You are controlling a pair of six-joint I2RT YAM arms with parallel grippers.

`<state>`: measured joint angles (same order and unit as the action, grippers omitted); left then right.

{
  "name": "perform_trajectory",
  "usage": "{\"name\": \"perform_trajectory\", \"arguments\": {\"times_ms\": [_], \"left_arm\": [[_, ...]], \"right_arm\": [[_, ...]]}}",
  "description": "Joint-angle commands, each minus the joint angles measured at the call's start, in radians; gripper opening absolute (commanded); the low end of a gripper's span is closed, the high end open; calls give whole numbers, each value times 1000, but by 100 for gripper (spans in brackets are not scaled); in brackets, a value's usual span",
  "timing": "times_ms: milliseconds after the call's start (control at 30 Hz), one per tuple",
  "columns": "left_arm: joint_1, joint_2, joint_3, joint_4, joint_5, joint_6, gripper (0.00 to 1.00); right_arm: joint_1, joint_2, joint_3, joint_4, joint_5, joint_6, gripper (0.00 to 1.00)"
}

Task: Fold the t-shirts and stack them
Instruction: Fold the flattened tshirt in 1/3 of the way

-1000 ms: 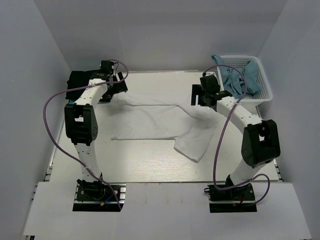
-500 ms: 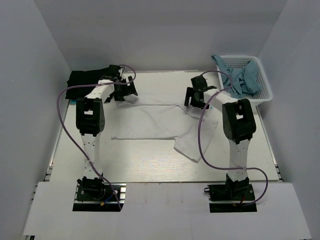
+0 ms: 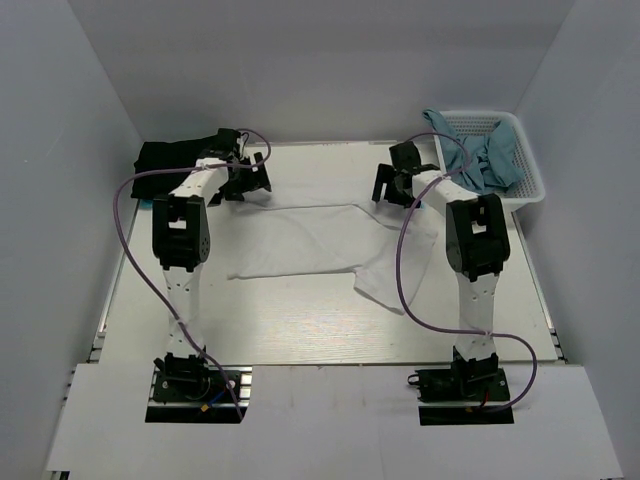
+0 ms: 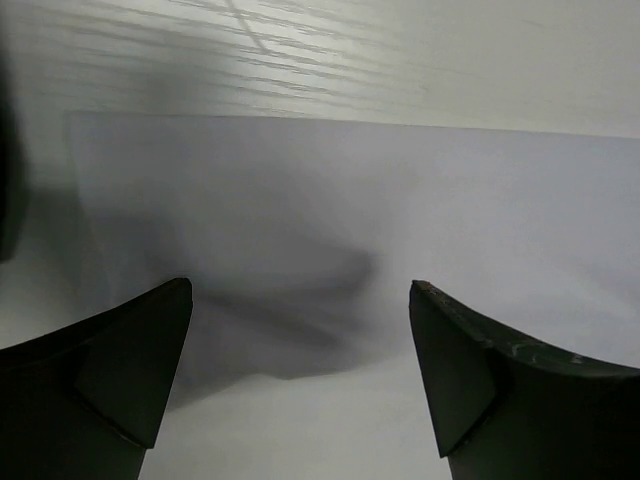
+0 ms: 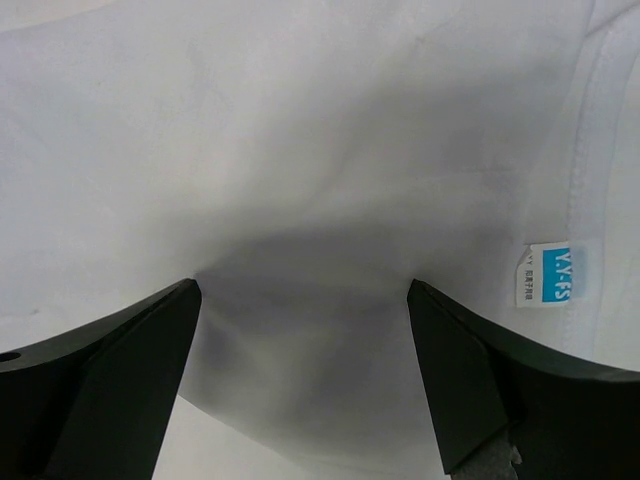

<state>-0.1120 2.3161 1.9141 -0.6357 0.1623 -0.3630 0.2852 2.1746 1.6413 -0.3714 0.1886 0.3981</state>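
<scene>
Top cam first: the white shirt (image 3: pixel 300 245) lies spread out mid-table (image 3: pixel 300 325), wrinkled, with its right part folded over toward the near edge. The black shirt (image 3: pixel 172 157) is bunched in the far left corner. The left gripper (image 3: pixel 250 181) sits over the white shirt's far left corner, just beside the black shirt. The right gripper (image 3: pixel 392 186) is over the far right end of the white shirt, near a white basket (image 3: pixel 527 192) with a teal cloth (image 3: pixel 482 160) in it. From up here I can make out both sets of jaws spread apart, with nothing in them.

Left wrist cam: both fingers (image 4: pixel 110 385) are wide apart with only flat white cloth in the gap. The shirt's straight edge runs across the far side, bare table past it. Nothing is pinched. I can't tell if the tips touch the fabric.

Right wrist cam: same deal. The fingers (image 5: pixel 100 385) are fully spread, and the white shirt fills the whole view, with a soft crease between them. A small blue-and-white label (image 5: pixel 548 273) sits by a stitched seam on the right. No grip here either.
</scene>
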Motion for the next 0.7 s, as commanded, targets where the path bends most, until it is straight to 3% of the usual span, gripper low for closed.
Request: {"name": "perform_trajectory", "arguments": {"times_ms": [0, 133, 267, 467, 600, 667], "left_arm": [[-15, -32, 71, -90, -136, 42, 100], [-15, -205, -2, -67, -136, 46, 100], [-15, -401, -136, -157, -220, -23, 100], [-6, -743, -567, -223, -208, -183, 100], [3, -895, -873, -164, -190, -246, 100], [12, -923, -938, -116, -175, -266, 100]], "right_arm": [[8, -19, 57, -43, 1, -119, 90], [32, -194, -3, -35, 40, -163, 90], [63, -373, -185, -49, 40, -108, 90], [78, -726, -547, -161, -9, 53, 90], [89, -884, -733, -218, -40, 140, 90], [98, -949, -770, -242, -61, 159, 90]]}}
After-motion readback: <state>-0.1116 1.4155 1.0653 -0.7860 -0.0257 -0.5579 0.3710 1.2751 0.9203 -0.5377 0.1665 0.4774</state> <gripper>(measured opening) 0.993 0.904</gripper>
